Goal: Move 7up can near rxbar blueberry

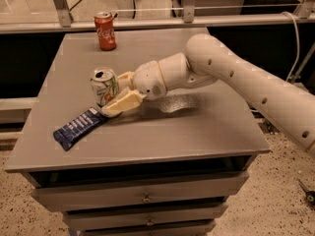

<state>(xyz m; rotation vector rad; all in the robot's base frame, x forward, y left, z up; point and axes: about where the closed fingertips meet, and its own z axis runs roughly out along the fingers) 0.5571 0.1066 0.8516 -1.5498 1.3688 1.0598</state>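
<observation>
The 7up can (104, 86), pale white-green with a silver top, stands upright on the grey table (197, 127) left of centre. My gripper (112, 93) is opening around the can, one cream finger (123, 103) in front of it and the other behind. The rxbar blueberry (78, 128), a flat dark-blue wrapper with white lettering, lies just to the front left of the can, its near end almost touching my lower finger. My white arm (236, 73) reaches in from the right.
A red cola can (105, 31) stands at the table's back left. Drawers (147, 198) sit below the tabletop. A metal rail (157, 21) runs behind the table. The table's front edge lies close to the bar.
</observation>
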